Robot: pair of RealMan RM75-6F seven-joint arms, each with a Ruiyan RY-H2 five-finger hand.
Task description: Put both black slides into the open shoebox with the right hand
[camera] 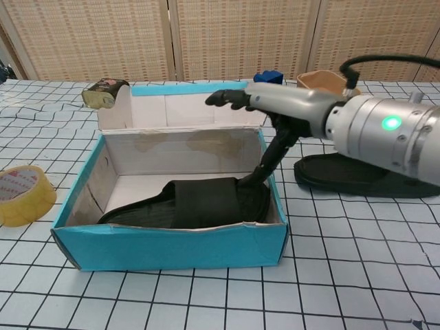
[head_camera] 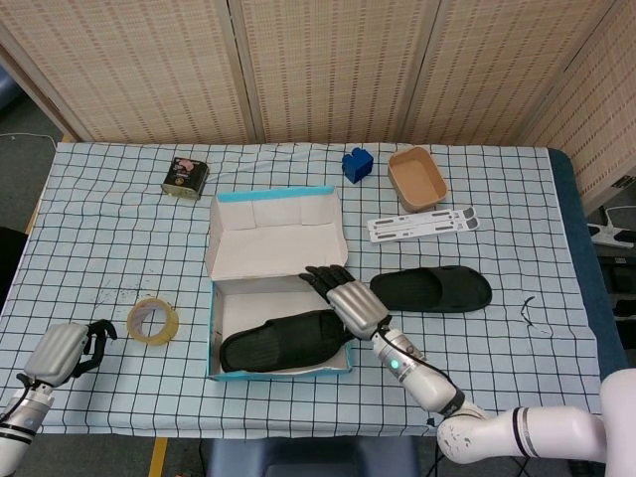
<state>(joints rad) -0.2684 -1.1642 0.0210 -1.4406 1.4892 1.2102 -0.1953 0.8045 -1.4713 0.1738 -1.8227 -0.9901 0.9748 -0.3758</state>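
One black slide (head_camera: pixel 283 341) (camera: pixel 192 204) lies inside the open blue shoebox (head_camera: pixel 229 367) (camera: pixel 172 246), along its front wall. The other black slide (head_camera: pixel 432 288) (camera: pixel 357 177) rests on the checked cloth to the right of the box. My right hand (head_camera: pixel 348 295) (camera: pixel 275 104) hovers over the box's right end with its fingers spread, holding nothing; its thumb reaches down to the toe of the slide in the box. My left hand (head_camera: pixel 62 350) sits at the table's front left corner, fingers curled in, empty.
A roll of yellow tape (head_camera: pixel 152 321) (camera: pixel 20 195) lies left of the box. Behind the box stand a dark tin (head_camera: pixel 185 177), a blue block (head_camera: pixel 357 164), a tan bowl (head_camera: pixel 416 179) and a white flat strip (head_camera: pixel 421 223).
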